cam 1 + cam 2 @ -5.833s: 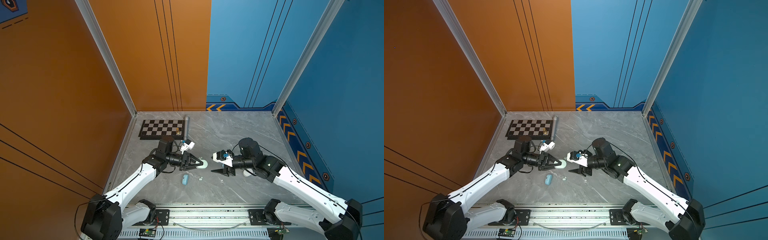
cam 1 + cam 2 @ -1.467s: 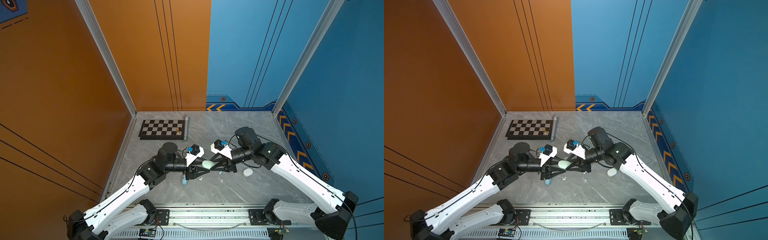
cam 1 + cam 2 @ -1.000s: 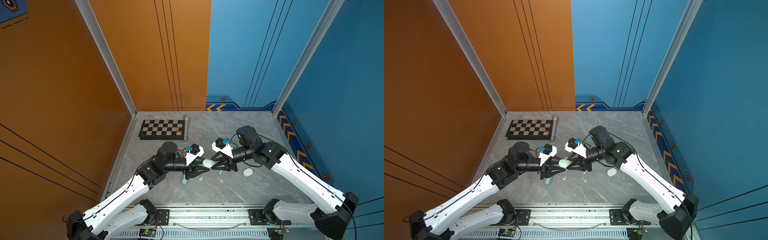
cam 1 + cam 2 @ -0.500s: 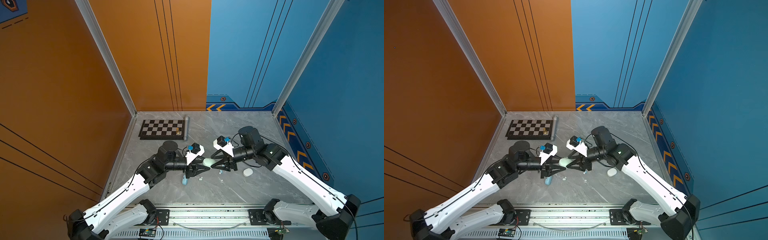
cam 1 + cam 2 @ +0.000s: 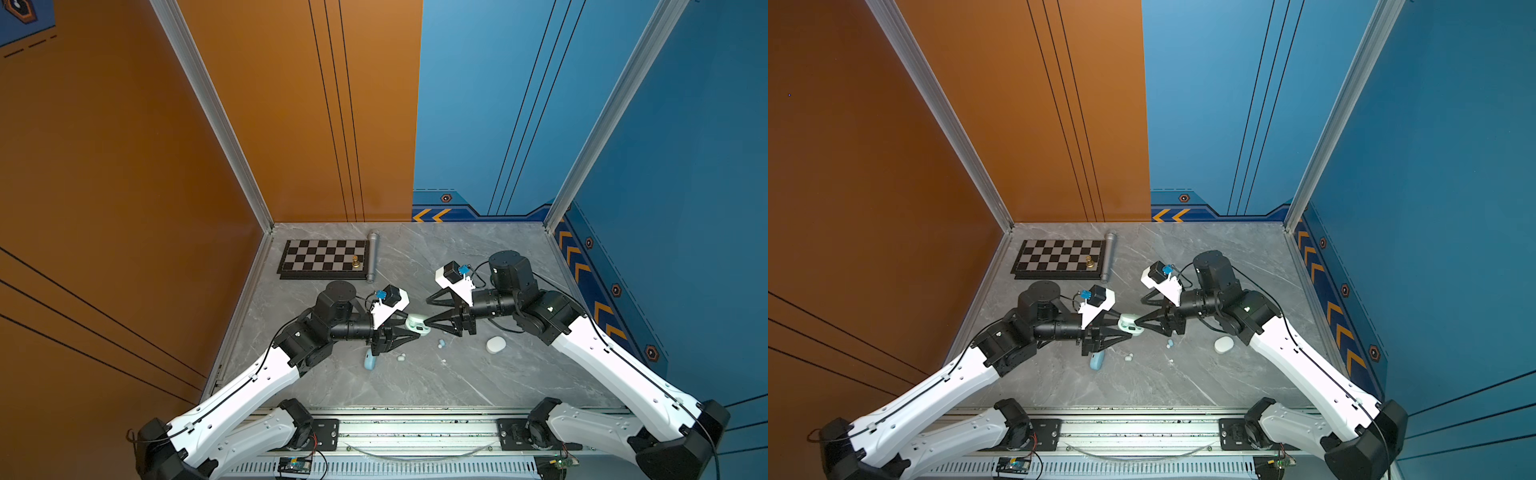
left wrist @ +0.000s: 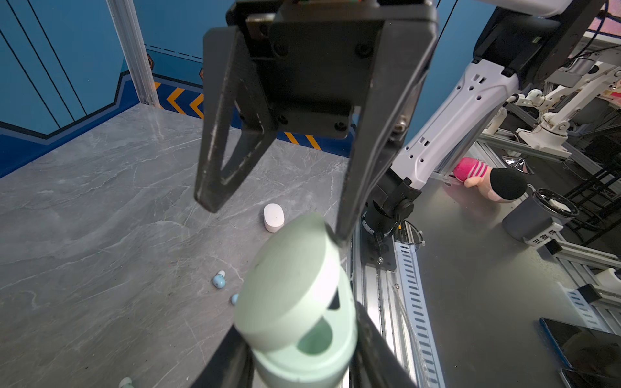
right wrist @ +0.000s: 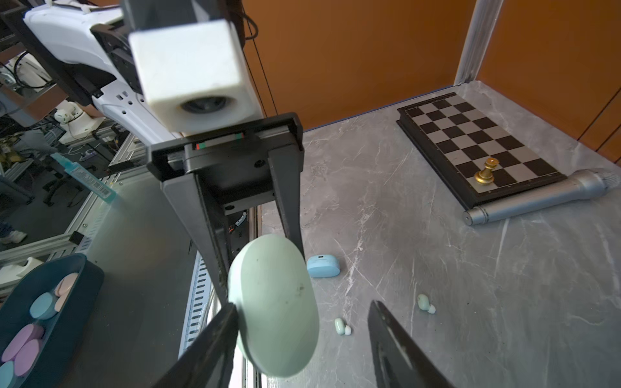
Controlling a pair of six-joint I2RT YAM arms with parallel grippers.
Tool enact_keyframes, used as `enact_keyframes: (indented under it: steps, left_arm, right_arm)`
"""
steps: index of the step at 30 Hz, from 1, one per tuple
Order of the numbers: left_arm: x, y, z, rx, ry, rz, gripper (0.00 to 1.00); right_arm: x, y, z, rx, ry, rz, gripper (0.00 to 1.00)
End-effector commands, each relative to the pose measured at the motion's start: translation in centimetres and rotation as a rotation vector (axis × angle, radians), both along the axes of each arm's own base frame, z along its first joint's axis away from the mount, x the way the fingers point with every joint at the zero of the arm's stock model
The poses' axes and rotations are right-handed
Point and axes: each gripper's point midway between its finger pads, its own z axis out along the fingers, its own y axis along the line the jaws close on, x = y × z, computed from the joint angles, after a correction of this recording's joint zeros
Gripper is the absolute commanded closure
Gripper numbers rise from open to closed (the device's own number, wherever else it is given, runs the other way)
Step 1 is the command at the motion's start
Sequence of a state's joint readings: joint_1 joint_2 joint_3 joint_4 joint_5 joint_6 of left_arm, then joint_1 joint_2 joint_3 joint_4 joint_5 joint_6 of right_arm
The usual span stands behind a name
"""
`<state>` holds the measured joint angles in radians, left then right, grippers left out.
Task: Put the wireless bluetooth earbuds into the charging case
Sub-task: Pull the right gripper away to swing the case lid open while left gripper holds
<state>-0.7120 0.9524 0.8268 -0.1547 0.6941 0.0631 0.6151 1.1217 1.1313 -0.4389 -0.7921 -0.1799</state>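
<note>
One mint case (image 6: 302,366) gripped by L end effector (image 6: 297,317), lid (image 6: 285,285) up, R end effector (image 7: 302,305) about as wide as before.

The left arm (image 5: 249,386) and right arm (image 5: 615,374) wear glossy white shells over black joint housings (image 5: 509,268), with thin black cables (image 7: 259,67), white wrist camera blocks (image 5: 453,282) carrying blue plugs (image 5: 463,270), and a matte black left claw (image 5: 409,328) and right claw (image 5: 430,325) with hollow triangular fingers (image 6: 210,134).

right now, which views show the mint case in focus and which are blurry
left wrist view: the mint case sits near the lens and is soft, the white case beyond it sharp; right wrist view: same case fairly sharp, chessboard crisp; in both top views it is tiny but in focus
</note>
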Motion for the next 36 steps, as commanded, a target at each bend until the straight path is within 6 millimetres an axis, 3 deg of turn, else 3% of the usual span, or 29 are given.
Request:
enact_keyframes:
  steps: [1, 17, 27, 36]
  left_arm:
    - [-1.2, -0.3, 2.0, -0.037, -0.033, -0.067, 1.0]
    - [-0.1, -0.7, 3.3, -0.032, -0.077, -0.025, 1.0]
    - [-0.1, -1.1, 3.7, -0.034, -0.078, -0.026, 1.0]
    - [0.4, -1.3, 3.7, -0.026, -0.074, 0.008, 1.0]
  right_arm:
    - [2.7, -0.9, 0.5, 0.005, -0.071, -0.131, 0.37]
    - [-0.5, -1.2, 0.0, 0.044, -0.091, -0.024, 0.4]
    - [-0.6, -0.8, 0.2, 0.061, -0.101, 0.003, 0.72]
    - [-1.0, -0.8, 0.5, 0.07, -0.113, 0.009, 0.93]
